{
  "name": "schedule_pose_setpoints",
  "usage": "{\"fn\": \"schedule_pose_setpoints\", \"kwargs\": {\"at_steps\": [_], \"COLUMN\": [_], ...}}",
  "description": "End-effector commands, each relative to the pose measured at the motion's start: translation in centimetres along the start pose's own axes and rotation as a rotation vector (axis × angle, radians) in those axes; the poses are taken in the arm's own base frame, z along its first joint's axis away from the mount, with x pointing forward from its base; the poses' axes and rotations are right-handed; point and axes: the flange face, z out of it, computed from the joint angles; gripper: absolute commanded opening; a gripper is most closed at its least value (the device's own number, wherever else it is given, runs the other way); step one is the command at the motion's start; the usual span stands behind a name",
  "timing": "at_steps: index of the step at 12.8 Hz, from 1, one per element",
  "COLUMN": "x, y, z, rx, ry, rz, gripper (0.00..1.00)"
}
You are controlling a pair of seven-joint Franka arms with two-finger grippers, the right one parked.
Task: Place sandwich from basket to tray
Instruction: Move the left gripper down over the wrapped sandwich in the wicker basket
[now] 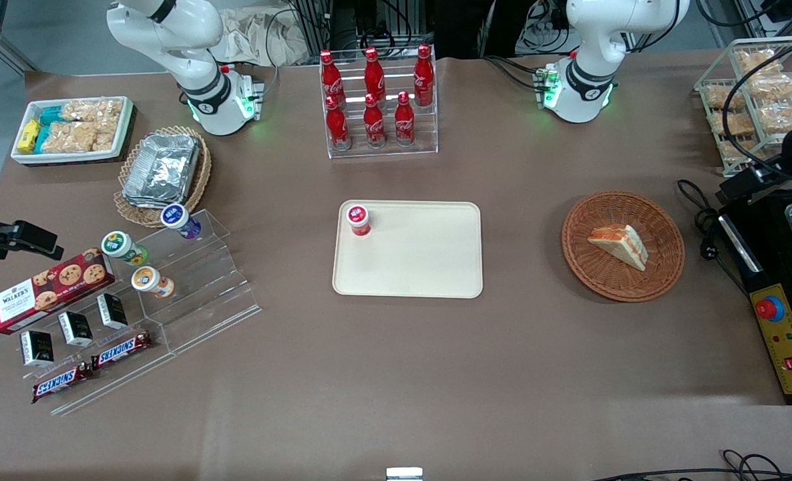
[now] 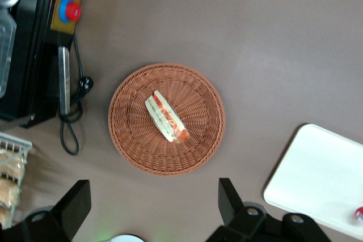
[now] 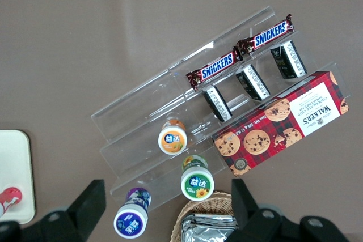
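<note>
My gripper (image 2: 153, 208) hangs high above the table with its jaws spread wide and nothing between them; the two dark fingers (image 2: 76, 202) frame bare brown tabletop. Below me, clear of the fingers, sits the basket (image 2: 125, 140), round and reddish-brown, and the sandwich (image 2: 166, 116) lies in its middle on its side, filling stripes showing. In the front view the sandwich (image 1: 620, 244) rests in the basket (image 1: 663, 267) toward my end of the table, well apart from the tray (image 1: 423, 267), which lies flat at the table's centre. A small red-capped jar (image 1: 358, 219) stands on a corner of that tray.
</note>
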Motion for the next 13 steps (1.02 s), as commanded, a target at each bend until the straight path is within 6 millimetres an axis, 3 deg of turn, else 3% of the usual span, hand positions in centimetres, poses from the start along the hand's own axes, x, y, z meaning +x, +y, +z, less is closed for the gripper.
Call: {"fn": "schedule_pose_setpoints", "kwargs": {"at_steps": [1,3,7,13], "x": [-0.2,-1.0,-3.8,-4.1], "y": [0.0,-0.5,-1.5,-1.5], "z": [4.0,6.5,16.5,28.1], "rx": [0.006,-0.008,-0.037,-0.041], "ry": [-0.047,-0.025,0.005,0.036], "rz": [-0.116,-0.255,-0.375,-0.521], "gripper": [1.00,1.00,1.00,1.00]}}
